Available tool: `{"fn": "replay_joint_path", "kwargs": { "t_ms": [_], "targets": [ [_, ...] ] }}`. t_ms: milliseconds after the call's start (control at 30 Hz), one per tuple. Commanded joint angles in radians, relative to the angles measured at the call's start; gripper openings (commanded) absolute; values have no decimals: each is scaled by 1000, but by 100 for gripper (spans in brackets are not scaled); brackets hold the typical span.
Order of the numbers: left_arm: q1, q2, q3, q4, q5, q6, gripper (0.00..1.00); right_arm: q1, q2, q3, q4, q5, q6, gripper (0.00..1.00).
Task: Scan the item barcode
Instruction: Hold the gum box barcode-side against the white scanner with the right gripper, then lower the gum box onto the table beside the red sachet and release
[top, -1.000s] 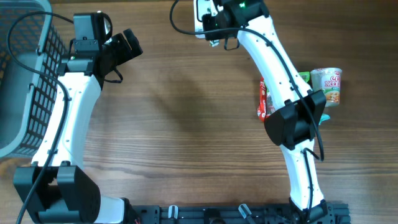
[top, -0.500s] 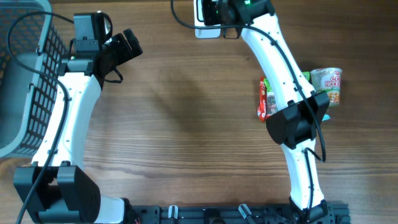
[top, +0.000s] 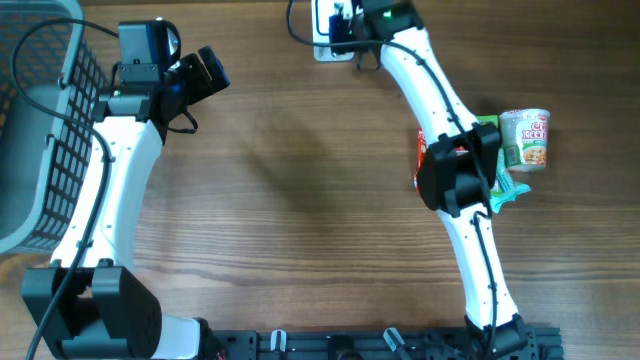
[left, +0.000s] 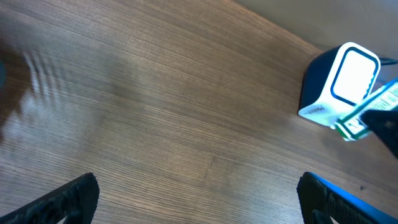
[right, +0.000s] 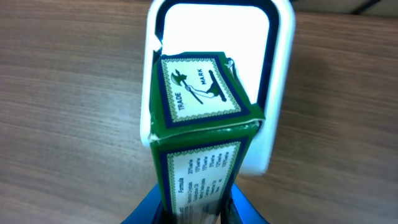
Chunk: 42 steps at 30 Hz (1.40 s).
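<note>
Your right gripper (right: 193, 214) is pinching the green box (right: 200, 118) by its near end, jaws narrow and clamped on the two side faces. The box's long axis runs straight out from the fingers toward the scanner (right: 281, 87). So the far end cap with the "TRADE MARK" label is what sits at the lit window. It's touching or just short of it, can't tell which from the wrist view. The small-print side panel faces the wrist camera, not the window. No barcode on either face you can see, so it may be on a hidden side.

My read: the next move is a wrist roll or tilt to bring a long face across the window, not more reach. Overhead puts box and scanner at the far table edge, right of centre, under the right wrist.

Left gripper (top: 205, 72) is spread wide, holding nothing, well apart on the far left beside the basket (top: 40, 120). The right arm is clearly nearer, and the left has no part here.

Risk as I judge it: rolling with the end that close could knock the scanner
</note>
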<state>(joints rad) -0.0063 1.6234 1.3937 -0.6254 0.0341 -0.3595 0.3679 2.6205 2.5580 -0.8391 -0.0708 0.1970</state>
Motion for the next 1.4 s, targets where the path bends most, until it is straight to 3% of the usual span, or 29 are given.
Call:
{"fn": "replay_joint_path", "kwargs": {
  "t_ms": [0, 1200, 1367],
  "targets": [
    [-3, 9, 18, 3, -13, 15, 100, 5, -6, 17, 46, -27, 13, 7],
    [-3, 9, 18, 3, -13, 15, 100, -11, 52, -11, 28, -103, 117, 5],
    [-3, 9, 18, 3, -13, 15, 100, -39, -43, 23, -70, -105, 72, 5]
  ]
}}
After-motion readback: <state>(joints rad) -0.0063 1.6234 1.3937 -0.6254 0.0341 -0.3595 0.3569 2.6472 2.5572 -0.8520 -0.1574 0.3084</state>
